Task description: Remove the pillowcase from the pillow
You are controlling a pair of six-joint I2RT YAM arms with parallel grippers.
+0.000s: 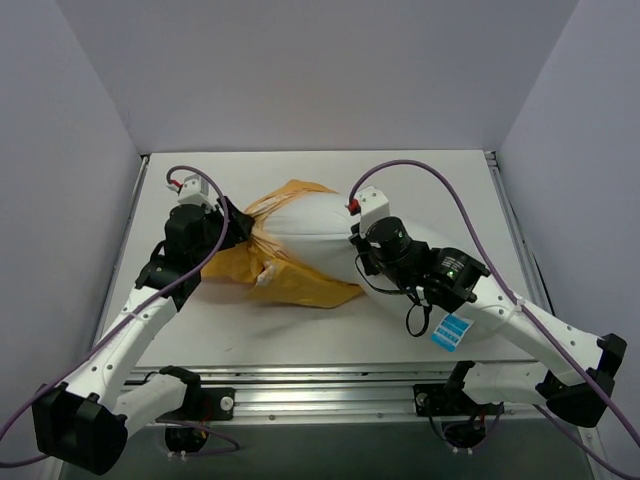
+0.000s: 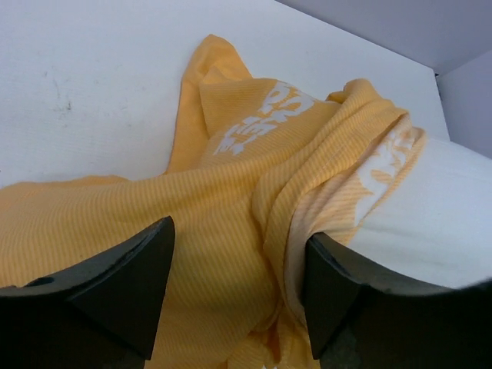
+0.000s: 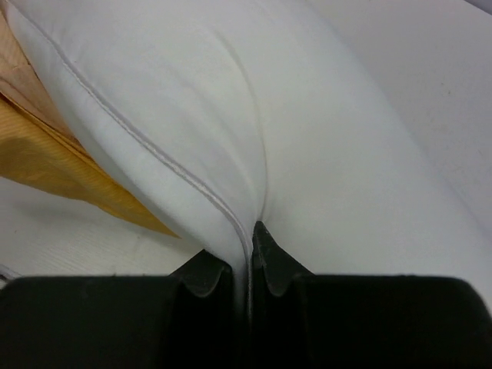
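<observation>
The white pillow (image 1: 312,228) lies mid-table, more than half bare. The orange-yellow pillowcase (image 1: 290,278) is bunched round its left end and spread flat under its near side. My left gripper (image 1: 236,226) is at the pillowcase's left end. In the left wrist view its jaws stand wide open (image 2: 238,288) with orange folds (image 2: 231,207) between the fingers (image 2: 127,280) and the pillow (image 2: 438,223) to the right. My right gripper (image 1: 357,238) is at the pillow's middle. In the right wrist view it is shut (image 3: 247,261) on the pillow's seamed edge (image 3: 154,146), with orange cloth (image 3: 46,169) at the left.
The white table (image 1: 440,190) is closed in by pale walls at the back and both sides. A metal rail (image 1: 330,395) runs along the near edge by the arm bases. A blue label (image 1: 451,331) hangs on the pillow.
</observation>
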